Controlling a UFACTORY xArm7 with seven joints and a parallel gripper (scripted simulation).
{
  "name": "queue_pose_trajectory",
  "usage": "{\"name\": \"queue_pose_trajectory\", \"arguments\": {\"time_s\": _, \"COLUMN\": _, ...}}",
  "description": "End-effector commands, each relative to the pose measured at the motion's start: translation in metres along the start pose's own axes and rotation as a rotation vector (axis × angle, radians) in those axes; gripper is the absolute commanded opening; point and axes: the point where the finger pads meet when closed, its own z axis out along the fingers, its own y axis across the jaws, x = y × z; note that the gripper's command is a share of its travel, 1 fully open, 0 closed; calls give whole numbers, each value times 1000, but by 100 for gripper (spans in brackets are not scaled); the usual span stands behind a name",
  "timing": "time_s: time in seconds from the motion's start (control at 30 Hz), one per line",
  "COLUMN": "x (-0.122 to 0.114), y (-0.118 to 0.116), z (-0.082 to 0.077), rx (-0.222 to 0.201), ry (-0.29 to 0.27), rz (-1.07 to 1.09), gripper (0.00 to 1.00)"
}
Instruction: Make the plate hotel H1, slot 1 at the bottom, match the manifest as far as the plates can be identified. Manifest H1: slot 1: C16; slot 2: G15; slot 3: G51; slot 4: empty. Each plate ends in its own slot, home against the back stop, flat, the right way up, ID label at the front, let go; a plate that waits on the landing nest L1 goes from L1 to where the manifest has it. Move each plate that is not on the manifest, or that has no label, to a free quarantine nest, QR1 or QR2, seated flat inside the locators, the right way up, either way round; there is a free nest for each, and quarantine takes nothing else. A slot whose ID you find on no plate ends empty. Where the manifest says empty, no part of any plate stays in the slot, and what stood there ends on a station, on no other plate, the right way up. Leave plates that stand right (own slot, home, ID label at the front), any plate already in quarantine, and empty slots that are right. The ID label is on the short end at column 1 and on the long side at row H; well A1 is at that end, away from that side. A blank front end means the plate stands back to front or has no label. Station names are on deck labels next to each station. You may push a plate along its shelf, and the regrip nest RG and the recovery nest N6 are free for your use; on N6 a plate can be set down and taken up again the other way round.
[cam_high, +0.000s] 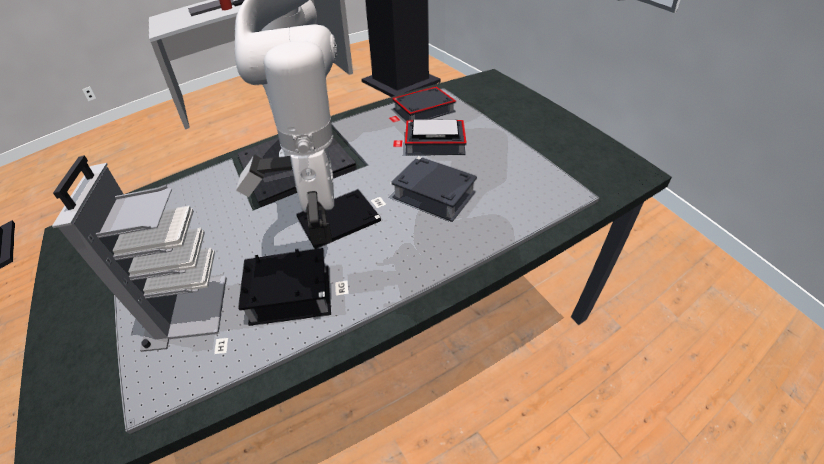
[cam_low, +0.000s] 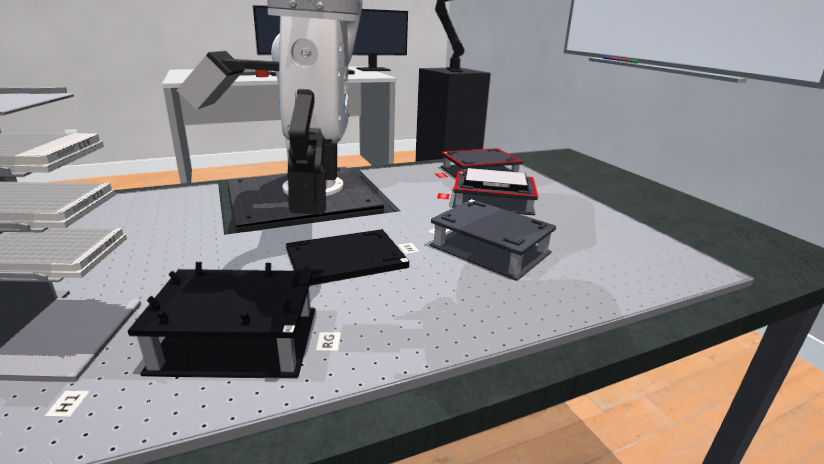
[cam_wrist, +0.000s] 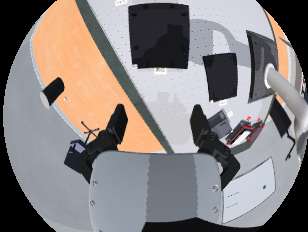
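Observation:
The plate hotel H1 (cam_high: 86, 242) stands at the left of the deck. Three white well plates lie on its shelves: the upper (cam_high: 155, 230) (cam_low: 46, 148), the middle (cam_high: 167, 256) (cam_low: 51, 201) and the lower (cam_high: 178, 277) (cam_low: 57, 250). The top shelf (cam_high: 135, 210) is bare. I cannot read the plates' labels. My gripper (cam_high: 318, 227) (cam_low: 305, 201) (cam_wrist: 158, 111) is open and empty. It hangs high above the front of the deck, right of the RG nest.
The black RG nest (cam_high: 285, 285) (cam_low: 224, 299) (cam_wrist: 158, 35) stands to the right of the hotel. A grey raised nest (cam_high: 433, 187) (cam_low: 493, 230) is bare. One red-rimmed quarantine nest (cam_high: 410, 140) (cam_low: 461, 185) holds a white plate (cam_high: 435, 127) (cam_low: 495, 177); the far one (cam_high: 423, 100) (cam_low: 481, 156) is bare.

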Motion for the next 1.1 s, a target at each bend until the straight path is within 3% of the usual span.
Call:
{"name": "queue_pose_trajectory", "arguments": {"time_s": 0.0, "x": -1, "y": -1, "z": -1, "rx": 4, "ry": 74, "rz": 0, "gripper": 100}}
{"name": "queue_pose_trajectory", "arguments": {"time_s": 0.13, "x": -1, "y": -1, "z": -1, "rx": 4, "ry": 107, "rz": 0, "gripper": 100}}
{"name": "queue_pose_trajectory", "arguments": {"time_s": 0.63, "x": -1, "y": -1, "z": -1, "rx": 4, "ry": 357, "rz": 0, "gripper": 100}}
{"name": "queue_pose_trajectory", "arguments": {"time_s": 0.7, "x": -1, "y": -1, "z": -1, "rx": 4, "ry": 357, "rz": 0, "gripper": 100}}
{"name": "queue_pose_trajectory", "arguments": {"time_s": 1.07, "x": -1, "y": -1, "z": -1, "rx": 4, "ry": 540, "rz": 0, "gripper": 100}}
